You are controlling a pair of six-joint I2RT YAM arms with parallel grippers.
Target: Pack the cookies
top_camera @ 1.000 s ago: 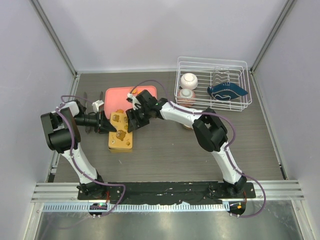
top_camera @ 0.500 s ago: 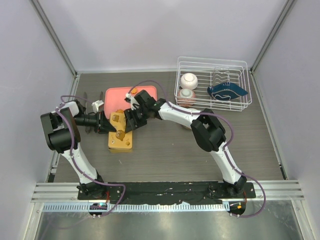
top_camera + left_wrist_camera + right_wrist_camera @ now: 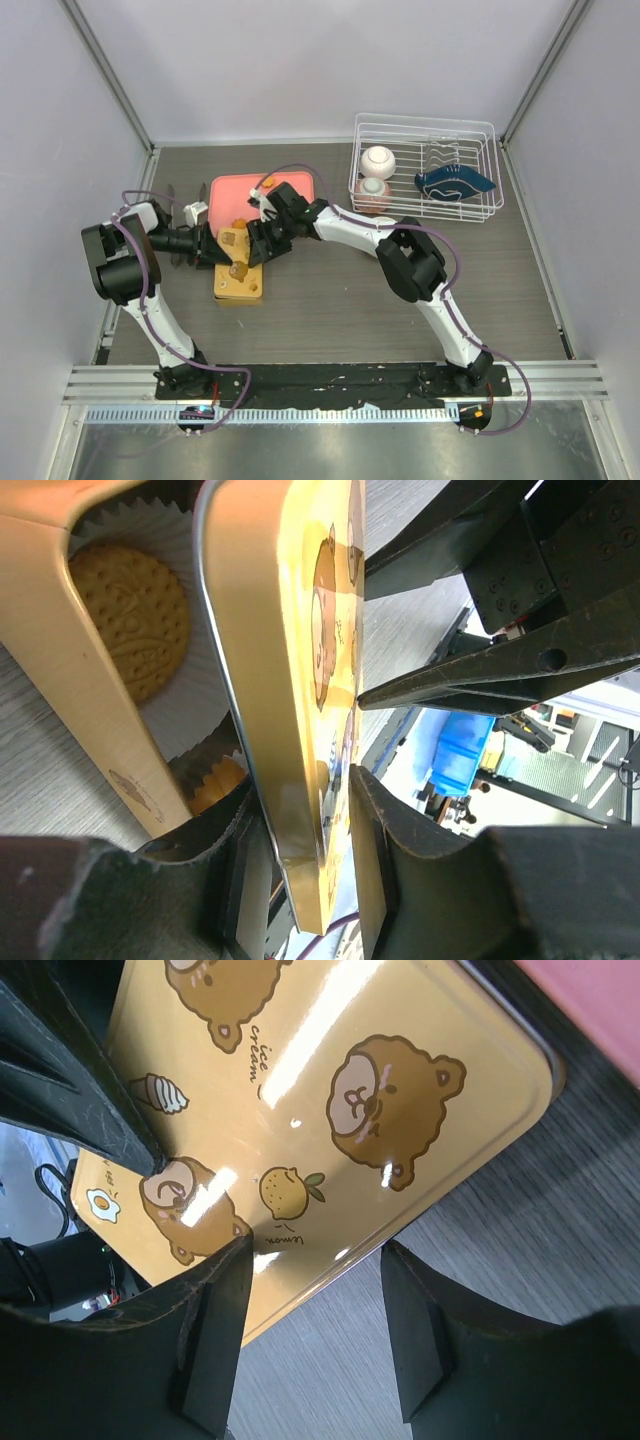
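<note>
White wire rack (image 3: 424, 119) sits back right on the worktop (image 3: 330, 300), blue dish (image 3: 455, 183) and round white pot (image 3: 378, 161) inside; pink tray (image 3: 232, 192) lies to its left.

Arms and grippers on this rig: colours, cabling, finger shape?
Left arm and right arm: white link shells, black joint housings, a purple cable looped loosely along each, both on a black base plate. Left gripper and right gripper: matte black, scuffed, tapered fingers. No sleeves or markings visible.
</note>
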